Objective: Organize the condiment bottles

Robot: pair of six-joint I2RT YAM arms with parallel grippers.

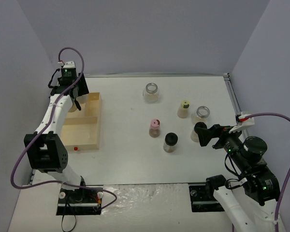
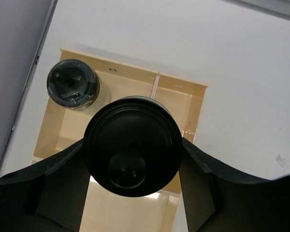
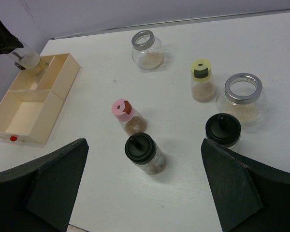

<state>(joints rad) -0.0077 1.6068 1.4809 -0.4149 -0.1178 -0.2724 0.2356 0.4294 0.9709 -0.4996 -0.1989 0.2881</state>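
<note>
Black-capped jar [image 2: 131, 145] gripped in left jaws over tray [image 2: 181, 99] far end; right jaws wide.

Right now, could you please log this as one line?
left gripper shut on black-capped jar above tray | right gripper open | second jar in tray

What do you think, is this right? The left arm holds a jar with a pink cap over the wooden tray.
Not quite. The jar in the left gripper has a black cap, not a pink one, as the left wrist view shows. It does hang over the wooden tray. The pink-capped jar stands out on the table.
</note>
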